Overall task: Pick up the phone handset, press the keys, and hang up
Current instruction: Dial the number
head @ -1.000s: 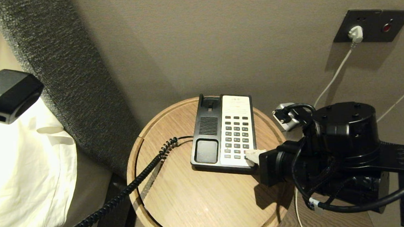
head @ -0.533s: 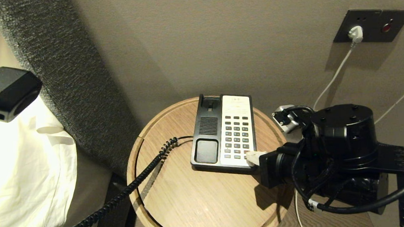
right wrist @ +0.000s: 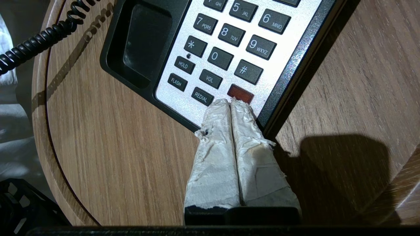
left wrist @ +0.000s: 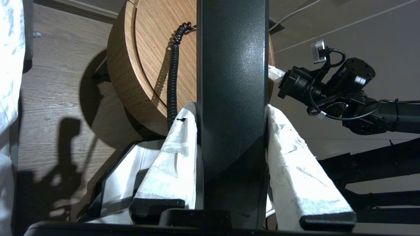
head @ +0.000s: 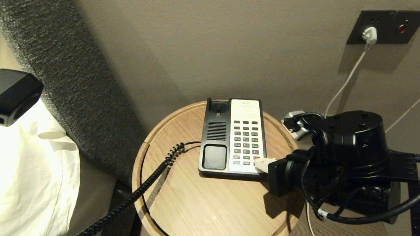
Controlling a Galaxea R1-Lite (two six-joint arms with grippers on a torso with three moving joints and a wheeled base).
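Taped right gripper point(right wrist: 230, 102) jaws pressed together beside REDIAL key point(right wrist: 202, 96) — left gripper point(left wrist: 231, 113) jaws clamp the phone handset point(left wrist: 231, 82).

Hotel bedroom, padded headboard point(head: 70, 85), white pillow point(head: 28, 175), round bedside table point(head: 200, 210), desk phone point(head: 232, 138)

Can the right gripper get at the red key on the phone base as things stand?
Probably yes. The right gripper, fingers shut together, sits at the keypad's near edge right by the red key; nothing lies between them. The handset is off the base in the left gripper.
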